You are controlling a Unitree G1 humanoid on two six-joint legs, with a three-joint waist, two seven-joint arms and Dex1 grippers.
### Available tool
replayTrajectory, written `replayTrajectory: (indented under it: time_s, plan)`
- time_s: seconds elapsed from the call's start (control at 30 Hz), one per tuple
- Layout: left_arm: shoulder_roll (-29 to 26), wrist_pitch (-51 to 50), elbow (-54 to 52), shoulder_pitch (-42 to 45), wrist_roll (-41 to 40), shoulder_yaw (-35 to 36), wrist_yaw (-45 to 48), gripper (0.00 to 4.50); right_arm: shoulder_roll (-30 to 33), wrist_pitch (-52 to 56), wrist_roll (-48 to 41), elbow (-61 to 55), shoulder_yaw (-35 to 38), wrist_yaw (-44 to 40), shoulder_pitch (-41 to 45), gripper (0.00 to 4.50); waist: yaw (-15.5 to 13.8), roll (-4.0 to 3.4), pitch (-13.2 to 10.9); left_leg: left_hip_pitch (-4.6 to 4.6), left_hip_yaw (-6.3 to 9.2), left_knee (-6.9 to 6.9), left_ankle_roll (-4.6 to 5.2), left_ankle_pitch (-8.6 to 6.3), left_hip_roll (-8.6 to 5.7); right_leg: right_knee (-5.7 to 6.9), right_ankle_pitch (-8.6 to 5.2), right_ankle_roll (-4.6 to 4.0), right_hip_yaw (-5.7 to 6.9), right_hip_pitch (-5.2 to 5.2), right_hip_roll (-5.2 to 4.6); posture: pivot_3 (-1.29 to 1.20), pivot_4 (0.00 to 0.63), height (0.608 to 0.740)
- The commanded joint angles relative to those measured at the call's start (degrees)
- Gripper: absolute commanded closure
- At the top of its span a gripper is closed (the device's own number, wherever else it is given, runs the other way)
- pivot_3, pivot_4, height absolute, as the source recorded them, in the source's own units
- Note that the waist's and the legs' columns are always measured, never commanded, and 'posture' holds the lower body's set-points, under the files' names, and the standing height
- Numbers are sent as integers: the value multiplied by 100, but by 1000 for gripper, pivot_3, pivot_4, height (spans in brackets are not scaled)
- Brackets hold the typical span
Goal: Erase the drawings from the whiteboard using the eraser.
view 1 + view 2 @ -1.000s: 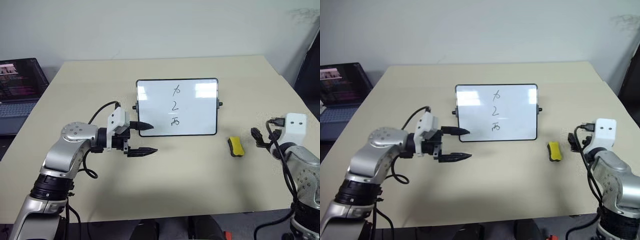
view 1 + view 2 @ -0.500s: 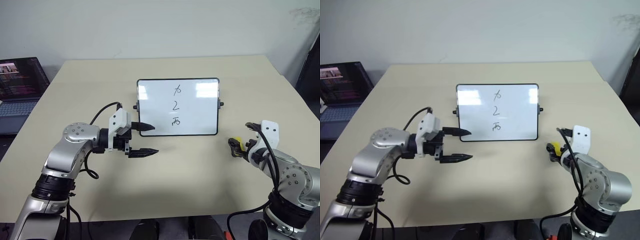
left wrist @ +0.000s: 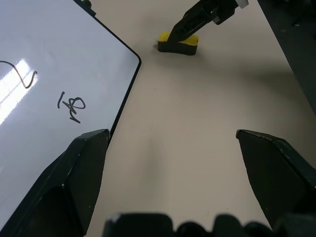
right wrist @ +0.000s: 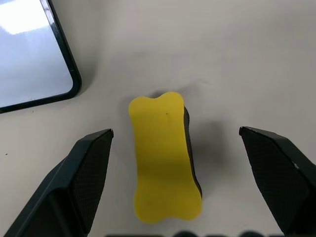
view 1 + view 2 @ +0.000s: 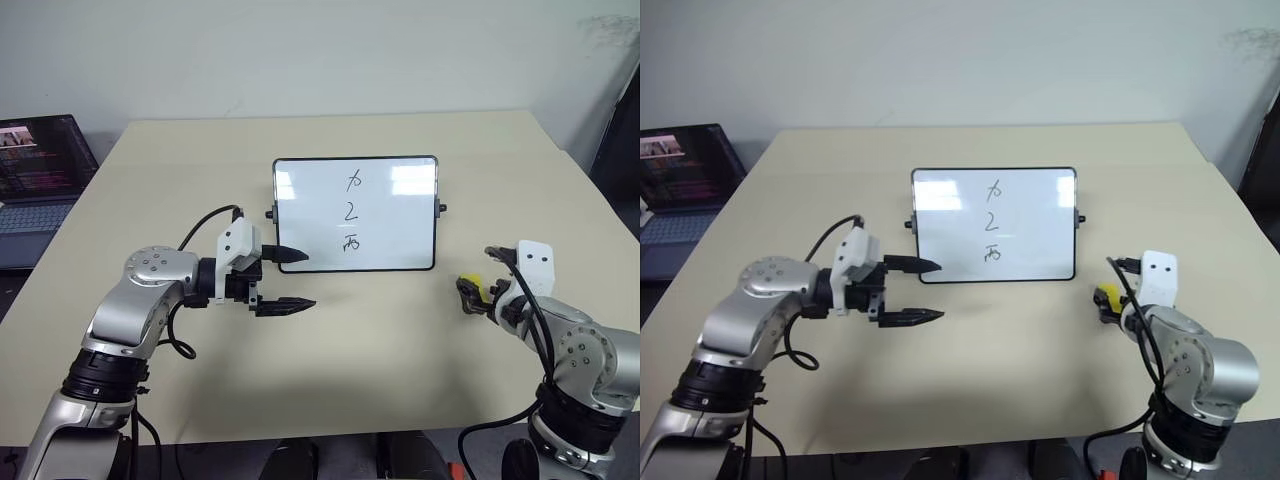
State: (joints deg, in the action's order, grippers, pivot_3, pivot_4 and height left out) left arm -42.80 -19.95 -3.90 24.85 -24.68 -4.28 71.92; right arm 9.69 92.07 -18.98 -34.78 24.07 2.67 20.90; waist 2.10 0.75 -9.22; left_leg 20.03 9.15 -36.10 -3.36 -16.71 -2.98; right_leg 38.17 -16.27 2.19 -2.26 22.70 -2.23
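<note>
Nearest you, at about 4 o'clock on the bench [image 5: 400, 360], your right gripper [image 4: 180, 148] hangs just above the eraser [image 4: 164, 155], jaws spread wide. In the right wrist view the yellow block lies between the two fingers [image 4: 86, 168] with bare bench on either side, so nothing is gripped. From the head views you see only a sliver of yellow past the wrist, at the gripper's tip.

At about 8 o'clock your left gripper [image 5: 288, 278] points toward the right, its jaws also well apart and empty. The upper finger's tip overlaps the whiteboard [image 5: 400, 235] at its lower left corner; whether it touches you cannot tell. The lower finger hangs over bare bench just in front of the board's near edge.

The eraser sits flat on the bench, dark underside down, just beside the whiteboard's lower right corner, roughly 3 o'clock from the bench centre, not touching the frame.

At centre, the whiteboard lies with its long side across your view, small black knobs on both side edges. The drawings [image 5: 349, 212] are all there: three small dark scribbles stacked in a short column, near the board's middle.

Farthest out, at about 10 o'clock beyond the bench's left edge, a laptop [image 5: 35, 170] stands open with its screen lit.
</note>
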Motion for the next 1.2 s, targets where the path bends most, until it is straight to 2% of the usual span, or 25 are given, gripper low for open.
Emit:
replayTrajectory:
  time_s: [0.03,0.43,0.87,1.2]
  plan:
    - [-113,42,-187,5,-34,176,10,0,-40,7,130,-11,-76,-51,95,18,4,0,0,0,0,0,0,0,0,0,0,0,0,0,0,0,150,740]
    - [-168,-5,-236,-3,-56,179,5,0,-143,-148,410,199,-184,-176,196,18,10,0,0,1,0,0,0,0,-1,0,0,0,1,2,0,0,150,740]
    - [-137,-12,-259,-26,-38,161,-67,0,109,-611,578,656,-256,-326,297,18,27,0,0,4,-3,0,0,0,-1,3,0,0,1,8,0,0,150,740]
    - [-128,-44,-299,-17,-40,144,-102,0,98,-618,687,646,-273,-402,286,18,66,1,1,68,-12,-44,-1,1,-7,69,0,-1,-6,84,-2,0,150,740]
